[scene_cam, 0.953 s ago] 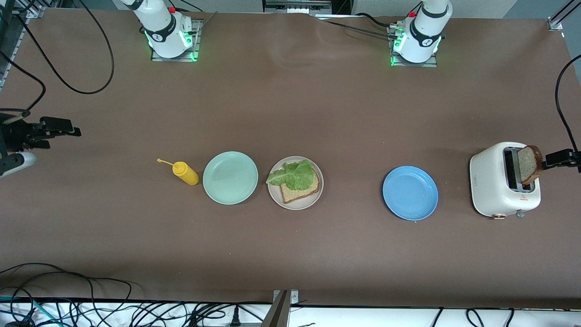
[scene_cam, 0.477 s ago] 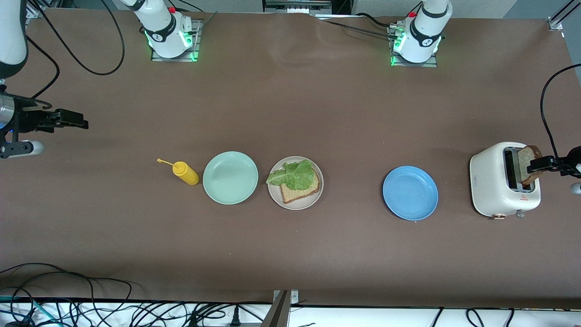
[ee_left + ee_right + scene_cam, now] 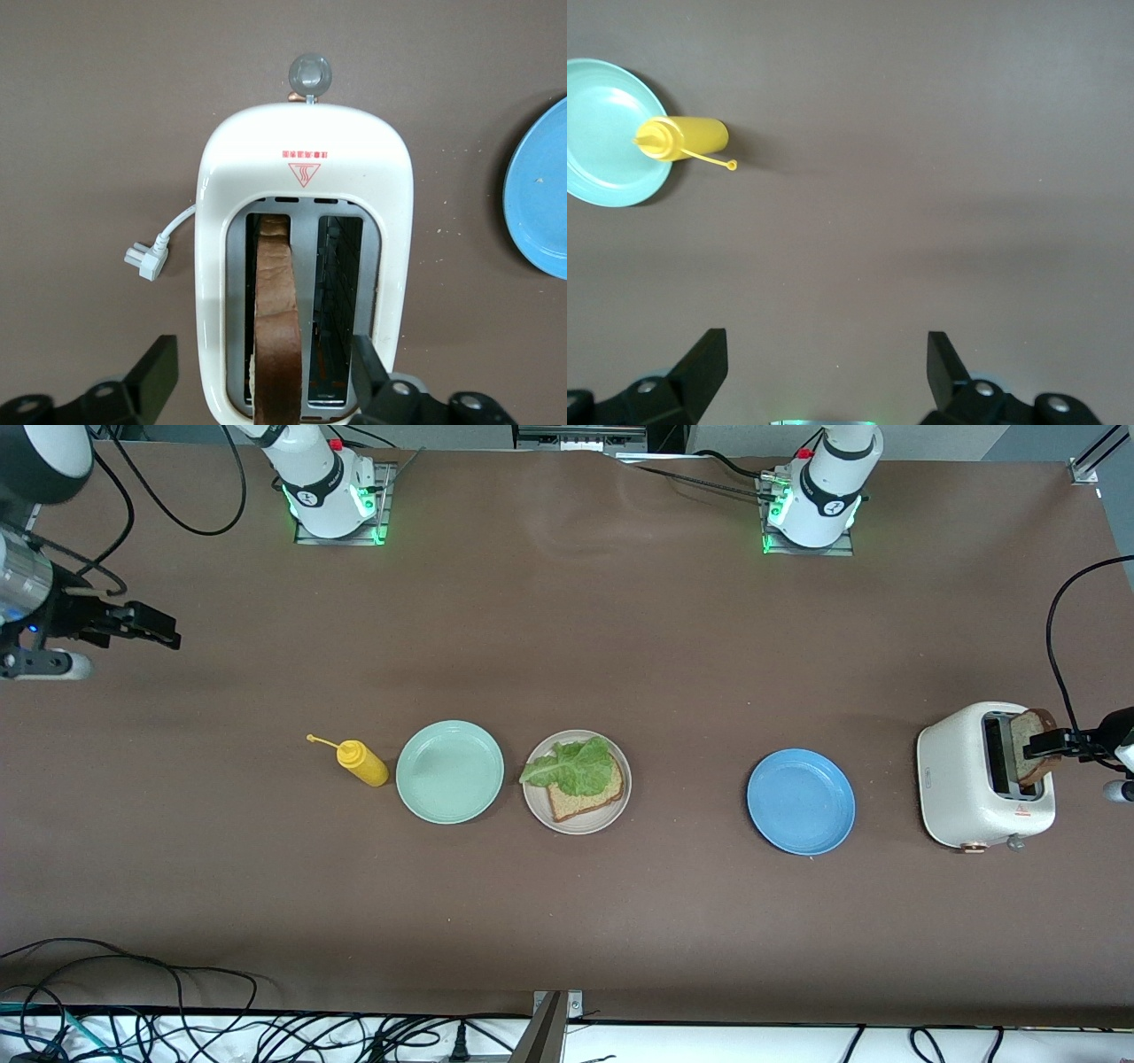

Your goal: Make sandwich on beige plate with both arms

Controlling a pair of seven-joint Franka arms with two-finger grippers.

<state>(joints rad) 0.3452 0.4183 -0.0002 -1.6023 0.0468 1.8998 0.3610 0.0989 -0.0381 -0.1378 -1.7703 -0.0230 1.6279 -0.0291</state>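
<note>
On the beige plate (image 3: 577, 815), between the mint and blue plates, one toast slice (image 3: 586, 797) is covered by lettuce (image 3: 571, 766). Over the toaster (image 3: 301, 186), the left gripper (image 3: 266, 376) is spread around the second slice (image 3: 275, 328), not clamped. Over bare table, the right gripper (image 3: 824, 367) is held open.

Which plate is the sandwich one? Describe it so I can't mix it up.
Three plates sit in a row across the brown table. The beige plate is the middle one, between the mint-green plate and the blue plate. Only it holds food: a toast slice under lettuce.
</note>
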